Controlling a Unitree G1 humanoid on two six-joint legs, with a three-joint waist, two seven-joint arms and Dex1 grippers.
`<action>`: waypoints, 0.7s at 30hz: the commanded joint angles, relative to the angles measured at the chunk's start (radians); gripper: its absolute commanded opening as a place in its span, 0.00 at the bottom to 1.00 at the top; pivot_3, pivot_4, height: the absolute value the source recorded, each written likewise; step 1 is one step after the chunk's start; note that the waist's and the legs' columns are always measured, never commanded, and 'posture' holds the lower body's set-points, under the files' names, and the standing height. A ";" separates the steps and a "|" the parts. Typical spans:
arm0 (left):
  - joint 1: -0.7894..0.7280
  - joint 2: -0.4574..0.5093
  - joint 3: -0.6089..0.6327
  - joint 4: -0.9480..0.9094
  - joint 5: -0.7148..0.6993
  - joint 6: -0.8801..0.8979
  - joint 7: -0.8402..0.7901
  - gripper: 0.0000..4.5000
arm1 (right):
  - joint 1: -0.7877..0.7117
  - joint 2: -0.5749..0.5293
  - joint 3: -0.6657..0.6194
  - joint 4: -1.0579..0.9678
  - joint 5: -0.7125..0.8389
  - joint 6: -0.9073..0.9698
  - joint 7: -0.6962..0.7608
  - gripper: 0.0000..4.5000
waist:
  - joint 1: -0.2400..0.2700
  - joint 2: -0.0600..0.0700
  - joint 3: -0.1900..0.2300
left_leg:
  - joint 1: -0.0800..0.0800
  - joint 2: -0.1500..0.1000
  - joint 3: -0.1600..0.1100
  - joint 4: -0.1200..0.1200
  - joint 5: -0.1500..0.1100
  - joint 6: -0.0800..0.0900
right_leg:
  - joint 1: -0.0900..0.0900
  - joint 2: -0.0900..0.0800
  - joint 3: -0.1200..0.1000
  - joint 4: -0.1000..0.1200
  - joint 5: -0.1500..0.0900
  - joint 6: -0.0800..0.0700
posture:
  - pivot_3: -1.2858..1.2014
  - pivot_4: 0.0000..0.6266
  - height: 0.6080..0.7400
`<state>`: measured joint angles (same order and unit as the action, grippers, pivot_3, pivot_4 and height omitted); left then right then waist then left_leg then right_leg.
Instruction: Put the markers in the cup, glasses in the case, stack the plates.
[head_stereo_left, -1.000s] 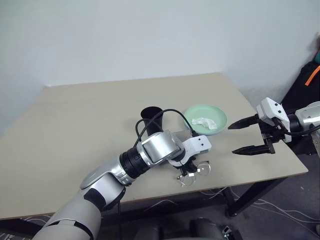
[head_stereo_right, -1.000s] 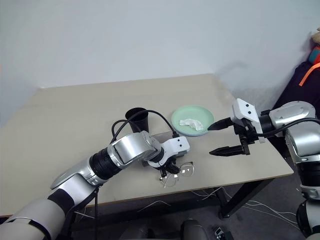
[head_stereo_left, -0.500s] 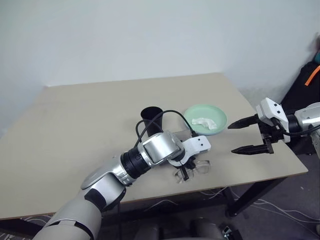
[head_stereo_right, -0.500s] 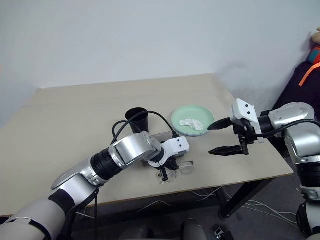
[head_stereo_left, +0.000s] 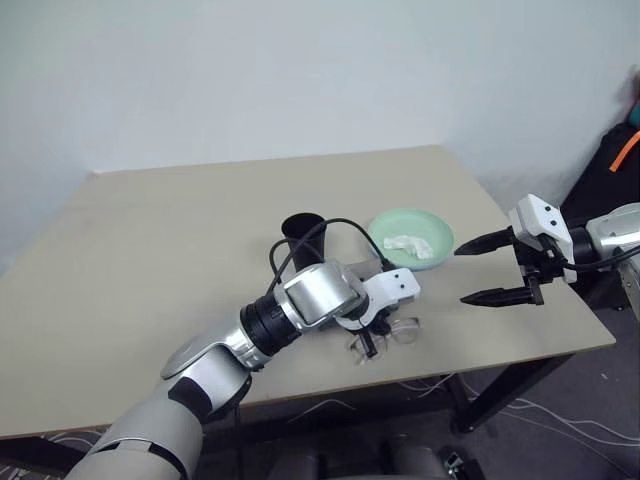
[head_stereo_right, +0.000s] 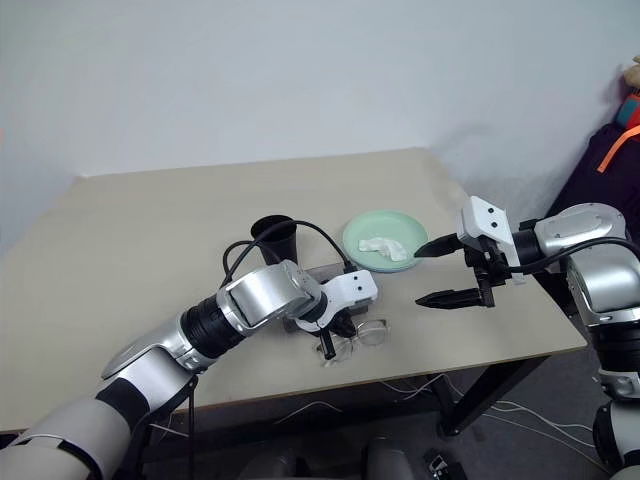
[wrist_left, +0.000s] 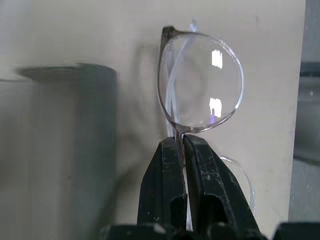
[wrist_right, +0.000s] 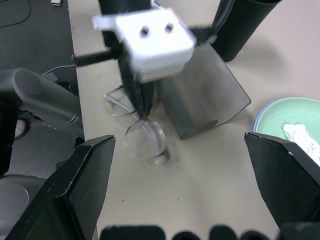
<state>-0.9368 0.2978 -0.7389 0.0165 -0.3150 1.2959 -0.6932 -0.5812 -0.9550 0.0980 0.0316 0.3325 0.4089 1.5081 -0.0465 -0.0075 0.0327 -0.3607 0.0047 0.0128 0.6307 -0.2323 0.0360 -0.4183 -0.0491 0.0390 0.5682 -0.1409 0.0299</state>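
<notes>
Grip: your left gripper (wrist_left: 181, 150) was open around the glasses (wrist_left: 200, 82) a second ago; now its two black fingers are pinched shut on the bridge, between the lenses.
Lift: the glasses have hardly left the table (head_stereo_left: 150, 250); they sit close over its front edge, right of the middle, one lens pointing away from the gripper.
Meaning: you have the pick for the glasses step, by my reading; carrying them into the case (wrist_right: 210, 97) is what remains.
Case: grey box, smoky and translucent, just behind the gripper toward the table's middle; you cannot tell from here how wide it stands open.
Right gripper (head_stereo_left: 497, 268): hanging over the right edge with its fingers spread wide and nothing between them, unmoved over the last second.
Glasses: thin see-through plastic frame, round clear lenses that catch the light, slim arms; slippery and easily bent, so I would keep the pinch on the bridge.
Cup (head_stereo_left: 302, 238): plain black, tapered, wider at the rim, upright behind the case.
Plate (head_stereo_left: 437, 230): mint green, round and shallow, toward the right edge, with a crumpled white tissue (head_stereo_left: 408, 245) lying in it.
</notes>
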 joint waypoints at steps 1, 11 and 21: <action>-0.081 0.018 0.096 -0.034 -0.015 0.013 -0.026 0.00 | -0.045 0.005 -0.013 0.011 0.000 -0.021 -0.005 1.00 | 0.000 0.000 0.000 | 0.000 0.000 0.000 0.000 0.000 0.000 | 0.000 0.000 0.000 0.000 0.000 0.000 | 0.52 0.00 0.90; -0.161 0.146 0.083 0.002 0.046 -0.116 -0.108 0.00 | -0.071 0.023 0.002 0.037 -0.008 -0.037 -0.007 1.00 | 0.000 0.002 -0.001 | 0.000 0.000 0.000 -0.001 0.000 0.001 | -0.001 0.000 0.000 0.000 0.000 0.000 | 0.52 0.00 0.90; -0.139 0.138 0.015 0.156 0.213 -0.360 -0.134 0.00 | -0.077 0.038 0.001 0.035 -0.011 -0.037 -0.011 1.00 | 0.003 0.002 -0.002 | -0.001 -0.001 0.000 0.000 0.000 0.001 | 0.000 0.000 0.001 0.000 0.000 0.000 | 0.52 0.00 0.90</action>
<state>-1.0701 0.4457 -0.7313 0.1624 -0.1356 0.9710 -0.8248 -0.6260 -0.9185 0.1180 0.0724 0.3145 0.3830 1.5025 -0.0436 -0.0051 0.0311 -0.3614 0.0036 0.0125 0.6304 -0.2331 0.0375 -0.4183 -0.0492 0.0406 0.5683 -0.1409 0.0300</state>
